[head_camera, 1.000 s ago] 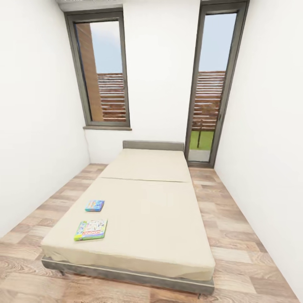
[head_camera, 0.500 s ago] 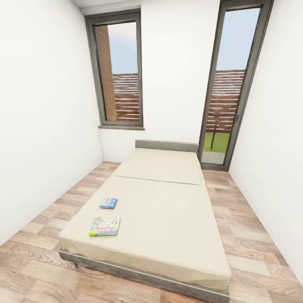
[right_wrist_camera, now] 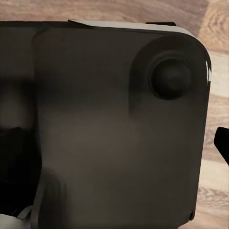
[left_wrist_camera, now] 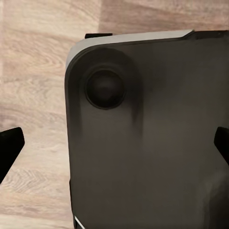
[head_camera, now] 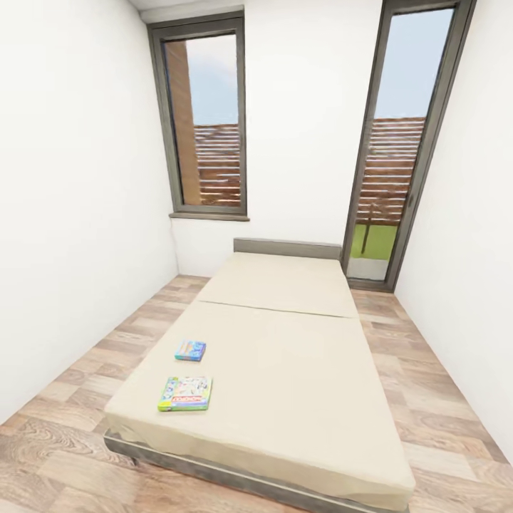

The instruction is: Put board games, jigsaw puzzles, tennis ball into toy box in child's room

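Observation:
Two board games lie flat on the near left part of the beige bed [head_camera: 299, 370] in the head view. The smaller blue board game [head_camera: 190, 350] is farther back. The larger one, a box with a green edge and a red strip [head_camera: 185, 393], lies closer to the foot. In the left wrist view my left gripper [left_wrist_camera: 114, 145] is open, its dark fingertips [left_wrist_camera: 9, 143] far apart over my dark base. My right gripper [right_wrist_camera: 114, 143] looks open too, with one fingertip [right_wrist_camera: 223, 140] at the frame's edge. The table, toy box, jigsaw puzzles and tennis ball are out of view.
The bed's grey headboard [head_camera: 287, 249] stands against the far white wall between a window [head_camera: 206, 121] and a tall glass door [head_camera: 399, 142]. Strips of wood-plank floor [head_camera: 92, 385] run along both sides of the bed, between it and the white side walls.
The whole head picture has shifted, so the camera has moved: the bed now sits further right and slightly nearer. Both board games lie as before on the bed.

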